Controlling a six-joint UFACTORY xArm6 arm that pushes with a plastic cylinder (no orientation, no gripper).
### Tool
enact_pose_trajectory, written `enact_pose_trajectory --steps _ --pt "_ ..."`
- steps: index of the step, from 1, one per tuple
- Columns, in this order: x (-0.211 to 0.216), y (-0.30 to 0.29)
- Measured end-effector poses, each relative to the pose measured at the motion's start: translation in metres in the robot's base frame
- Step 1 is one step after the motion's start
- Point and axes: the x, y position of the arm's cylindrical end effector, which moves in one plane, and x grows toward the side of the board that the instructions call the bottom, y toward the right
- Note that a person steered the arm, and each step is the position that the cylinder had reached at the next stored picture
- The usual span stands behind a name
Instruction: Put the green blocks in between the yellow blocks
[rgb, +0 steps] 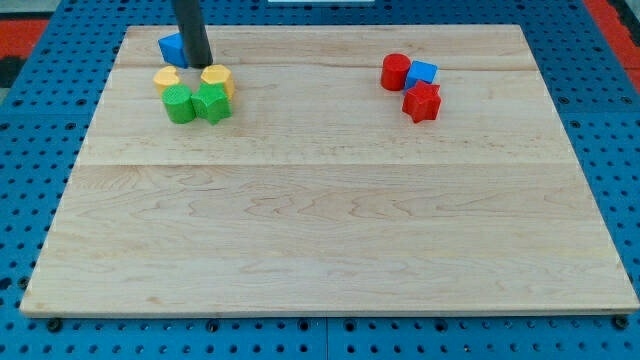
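Bench (330, 230): wooden, on blue pegboard.
My tip (199, 63): touching blue block (172, 47), just above yellow blocks (216, 79).
Green blocks (196, 103): below yellows.
Fingers: I have none, only a rod.

A pale wooden board (330, 230) fills most of the view, its grain running left to right; beneath it lies a blue pegboard surface (620, 150) dotted with holes, with red showing at the view's top corners; near the board's top left sits a blue block (171, 47), its shape partly hidden; toward the top right a red cylinder (395, 71) touches a blue cube (422, 73); a red star-shaped block (422, 102) sits just below them, touching the cube.
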Motion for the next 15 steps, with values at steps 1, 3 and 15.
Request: enact_pose_trajectory --steps 1,3,15 --pt "0.008 0.032" --pt "0.116 0.05" --pt "0.094 -0.002"
